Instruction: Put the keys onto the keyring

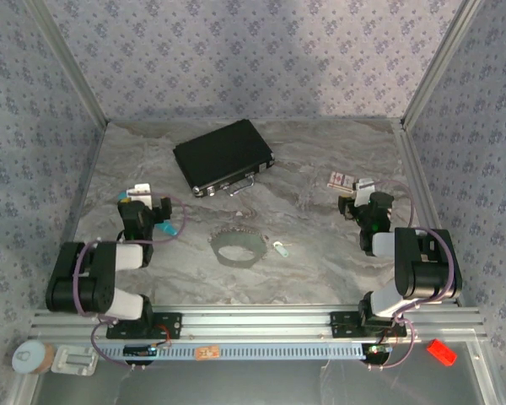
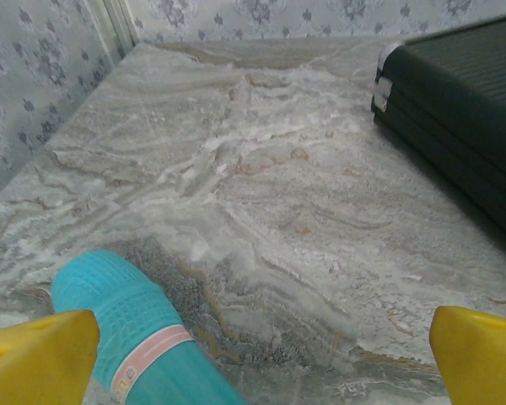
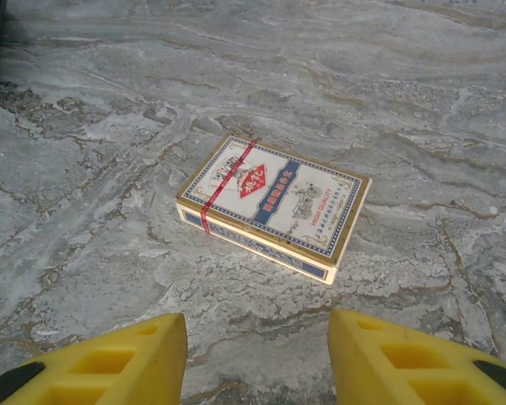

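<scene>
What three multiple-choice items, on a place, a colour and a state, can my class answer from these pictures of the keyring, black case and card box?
1. Where does the keyring lie?
A. on the table between the two arms, on the near side of the black case
B. on top of the case
C. in a gripper

2. What colour is the stick by the left gripper?
A. red
B. teal
C. black

3. How does the right gripper stand, facing the card box?
A. shut on the box
B. open, holding nothing
C. shut on a key

Key: 1 A, the top view shows it on the table before the case; 2 B, its body is teal; 3 B, its yellow fingers stand apart, the box beyond them.
</scene>
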### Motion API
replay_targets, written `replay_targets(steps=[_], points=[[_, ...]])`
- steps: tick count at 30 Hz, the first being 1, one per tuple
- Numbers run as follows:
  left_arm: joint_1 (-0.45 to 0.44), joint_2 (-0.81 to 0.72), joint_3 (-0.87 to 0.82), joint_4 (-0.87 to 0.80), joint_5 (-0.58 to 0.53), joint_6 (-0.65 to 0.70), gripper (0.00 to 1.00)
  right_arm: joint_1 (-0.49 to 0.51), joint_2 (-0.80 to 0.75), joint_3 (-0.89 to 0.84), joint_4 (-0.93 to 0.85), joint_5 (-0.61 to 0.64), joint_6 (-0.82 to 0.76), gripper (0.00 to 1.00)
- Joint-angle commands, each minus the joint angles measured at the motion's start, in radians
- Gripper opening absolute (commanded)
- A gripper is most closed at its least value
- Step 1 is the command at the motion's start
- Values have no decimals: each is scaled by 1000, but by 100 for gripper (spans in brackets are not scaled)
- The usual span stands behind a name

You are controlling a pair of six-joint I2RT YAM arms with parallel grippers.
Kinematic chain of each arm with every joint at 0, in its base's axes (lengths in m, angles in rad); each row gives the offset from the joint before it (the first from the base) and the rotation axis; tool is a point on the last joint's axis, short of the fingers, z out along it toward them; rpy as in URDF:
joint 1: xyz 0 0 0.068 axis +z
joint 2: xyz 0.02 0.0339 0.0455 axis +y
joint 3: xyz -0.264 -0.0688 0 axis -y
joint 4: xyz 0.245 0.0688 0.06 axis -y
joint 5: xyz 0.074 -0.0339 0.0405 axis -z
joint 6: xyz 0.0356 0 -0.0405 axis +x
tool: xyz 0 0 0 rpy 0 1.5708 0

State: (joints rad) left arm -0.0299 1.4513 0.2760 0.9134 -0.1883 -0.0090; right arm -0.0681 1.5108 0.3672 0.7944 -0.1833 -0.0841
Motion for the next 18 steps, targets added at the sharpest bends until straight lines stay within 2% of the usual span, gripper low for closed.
replay_targets(steps=[1, 3, 5, 7, 9, 12, 18], points=[[12, 104, 1, 203, 58, -5, 100, -10, 4, 6, 32, -27, 17, 49], [14, 60, 41, 45, 57, -14, 100, -12, 4, 8, 30, -28, 18, 49], [24, 88, 67, 46, 18, -39, 100, -12, 6, 7, 28, -30, 19, 49], [43, 74, 109, -59, -12, -76, 100, -13, 6, 10, 28, -29, 18, 49], [38, 78, 104, -45, -17, -73, 100, -12, 6, 9, 26, -30, 19, 50], [-7, 83, 115, -55, -96, -43, 100, -12, 5, 9, 26, -29, 20, 50], [7, 83, 117, -58, -66, -49, 100, -12, 6, 11, 25, -28, 20, 47]])
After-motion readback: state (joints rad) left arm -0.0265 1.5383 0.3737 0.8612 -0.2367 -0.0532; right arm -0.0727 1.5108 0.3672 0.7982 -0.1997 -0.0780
